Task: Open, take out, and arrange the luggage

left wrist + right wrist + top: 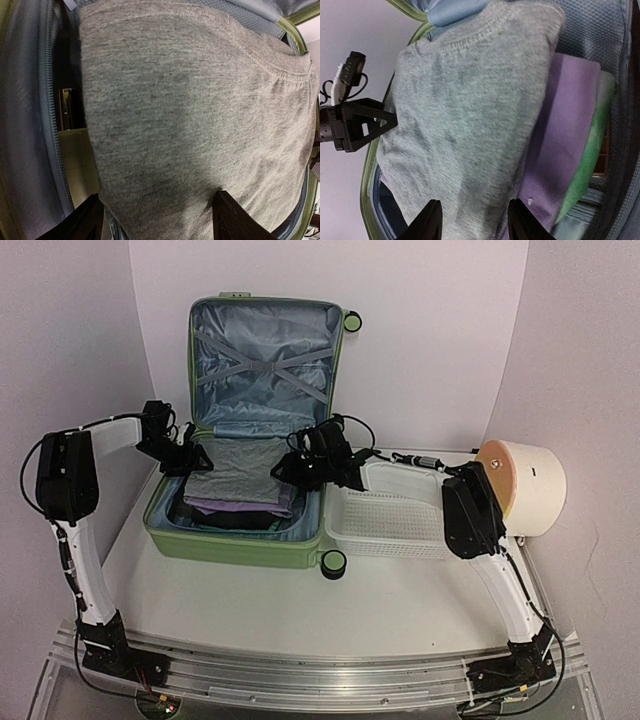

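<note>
Item: large light-green hard-shell suitcase (pixel 235 545), lying open at the left-centre of the white table (pixel 250 615). Its lid stands upright at the far side and shows grey-blue lining with crossed straps. Contents: a folded grey knit garment (pixel 238 472) on top, a purple folded garment (pixel 565 140) under it, and a green fabric piece (pixel 592 160) lower still. Left arm: elbow raised high at the left, forearm reaching rightward over the case's left wall. The left gripper (pixel 190 458) is at the grey garment's left edge, its fingers (pixel 82 222) spread wide with fabric bulging between them. Right arm: elbow raised over the white plastic mesh basket (pixel 385 540), forearm reaching leftward across the case's right wall. The right gripper (pixel 300 472) is at the garment's right edge. Its fingers (pixel 427 222) are apart and straddle the knit; whether they press it cannot be told. Edges: the basket sits just beside the case's right wall, and a cream cylinder with an orange face (pixel 530 485) stands at the far right. Bare tabletop lies near the arm bases.
</note>
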Motion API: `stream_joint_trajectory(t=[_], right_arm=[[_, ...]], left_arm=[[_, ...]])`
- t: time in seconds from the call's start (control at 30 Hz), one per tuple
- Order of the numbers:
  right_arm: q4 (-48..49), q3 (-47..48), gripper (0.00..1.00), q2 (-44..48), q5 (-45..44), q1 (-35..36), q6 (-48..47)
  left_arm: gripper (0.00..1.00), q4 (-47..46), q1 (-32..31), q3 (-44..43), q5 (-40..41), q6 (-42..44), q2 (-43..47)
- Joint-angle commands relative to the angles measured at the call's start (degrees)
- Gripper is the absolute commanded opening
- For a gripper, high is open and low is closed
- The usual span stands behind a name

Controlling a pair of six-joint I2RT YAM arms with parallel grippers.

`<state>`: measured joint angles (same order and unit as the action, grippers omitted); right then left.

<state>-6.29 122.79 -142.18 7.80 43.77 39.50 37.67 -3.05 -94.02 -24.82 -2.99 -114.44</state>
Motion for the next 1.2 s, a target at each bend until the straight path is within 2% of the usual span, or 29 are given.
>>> stream_joint_trajectory(t=[0.0,0.1,0.27,0.37,0.4,0.47,0.53,0.7,0.77,0.9,1.17], right_arm=[[3.8,5.0,0.45,-3.5,2.7,0.1,2.4],[4.2,6.7,0.44,-5.6,3.1,0.1,3.4],[4.4,7.1,0.48,-7.0,2.6,0.1,4.8],[4.6,6.8,0.50,-6.8,2.0,0.1,5.0],[4.9,7.0,0.49,-7.1,2.3,0.1,5.1],[5.7,8.0,0.40,-7.8,4.1,0.1,5.7],[8.2,8.4,0.35,-8.3,6.1,0.1,6.9],[15.0,8.4,0.39,-9.4,9.3,0.1,11.0],[17.4,8.7,0.37,-10.0,10.5,0.1,12.4],[22.3,8.8,0.24,-10.3,12.9,0.1,15.2],[25.2,6.3,0.00,-6.5,11.9,0.3,13.0]], left_arm=[[0.67,-3.6,0.2,-0.5,-2.8,-1.0,-0.9],[0.65,-4.7,0.2,-0.2,-4.0,-1.6,-1.4],[0.63,-4.3,0.1,-0.8,-5.4,-2.1,-3.0],[0.57,-4.7,-0.1,-0.8,-6.3,-2.3,-3.1],[0.54,-4.7,-0.2,-0.9,-6.3,-2.3,-3.2],[0.43,-4.6,-0.3,-1.2,-6.4,-2.2,-3.2],[0.39,-4.6,-0.3,-1.4,-5.9,-2.1,-2.6],[0.50,-5.7,-0.4,-1.4,-2.5,-0.1,0.1],[0.52,-5.7,-0.4,-1.7,-1.5,0.9,1.1],[0.55,-5.6,-0.4,-1.4,-0.7,1.8,3.1],[0.56,-5.2,-0.3,-0.3,-1.7,2.1,3.2]])
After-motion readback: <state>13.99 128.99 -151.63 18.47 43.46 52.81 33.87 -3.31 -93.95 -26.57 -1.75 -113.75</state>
